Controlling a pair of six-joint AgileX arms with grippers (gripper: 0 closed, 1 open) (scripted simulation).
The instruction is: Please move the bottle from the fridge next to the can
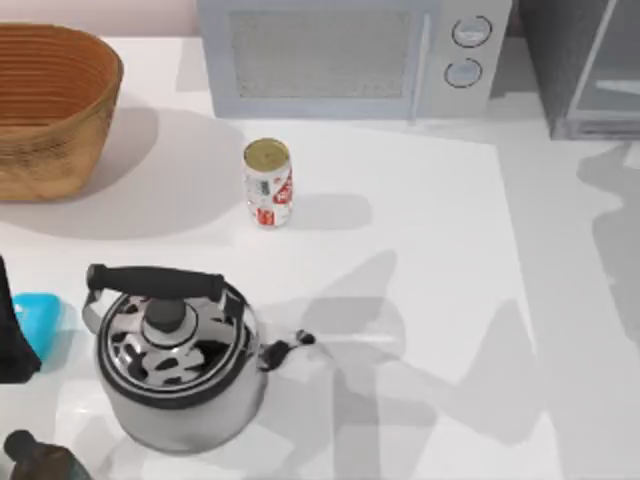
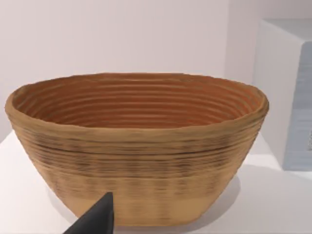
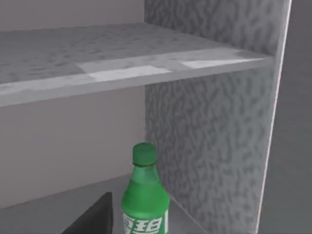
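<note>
Right gripper (image 3: 92,217) reaching into fridge (image 3: 209,136), nearing bottle (image 3: 144,200) standing upright beneath shelf (finger spread: cannot tell, one dark tip showing). Reach step in hand. Next, likely: closing around bottle, carrying toward can (image 1: 267,183) at counter's rear-centre. Left arm idling by basket (image 2: 136,146).

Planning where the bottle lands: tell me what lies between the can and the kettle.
Bare white table separates the can from the kettle in the top view; nothing stands there.

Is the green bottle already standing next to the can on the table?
No, the bottle stands upright inside the fridge below a shelf, while the can stands alone on the table.
</note>
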